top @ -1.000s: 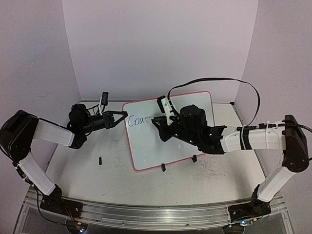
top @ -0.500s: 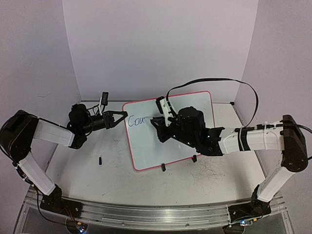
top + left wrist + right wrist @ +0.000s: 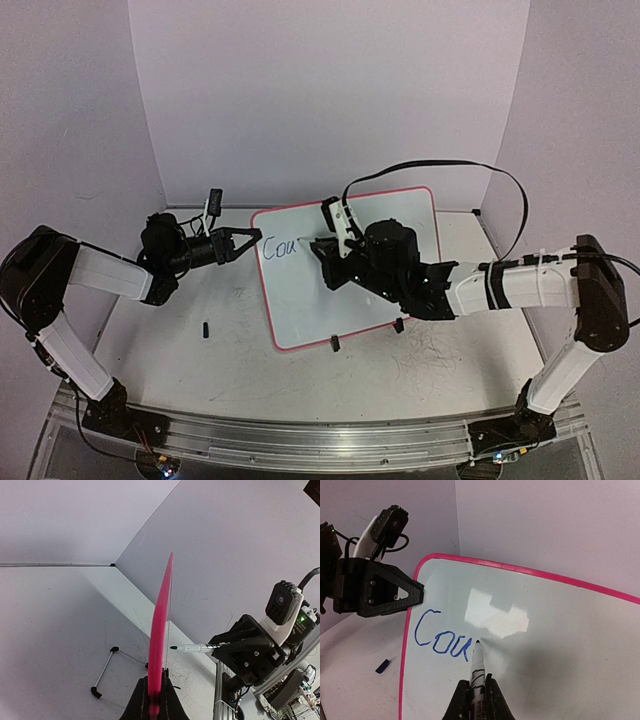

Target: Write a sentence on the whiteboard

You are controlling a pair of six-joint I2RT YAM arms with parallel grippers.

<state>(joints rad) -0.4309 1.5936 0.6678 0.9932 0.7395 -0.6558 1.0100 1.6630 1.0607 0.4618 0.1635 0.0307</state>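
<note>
Right wrist view shows the right hand (image 3: 476, 694) clamped on a marker (image 3: 477, 665). Its tip appears to touch the whiteboard (image 3: 560, 645) just ahead of the fingers. The sentence (image 3: 440, 637), of which only the blue letters "Cou" are written, lies just to the left of the tip. The left hand (image 3: 155, 692) is clamped on the board's pink rim, on the side far from the right hand. The board leans on its black clip feet (image 3: 334, 344) on the counter (image 3: 200, 370).

I judge that the step in hand is the next letter. To do it well, the right hand should press only lightly, so that the board does not bend away. It should move to its right in small strokes and hold the line level with the letters beside it. The left hand should grip firmly.
</note>
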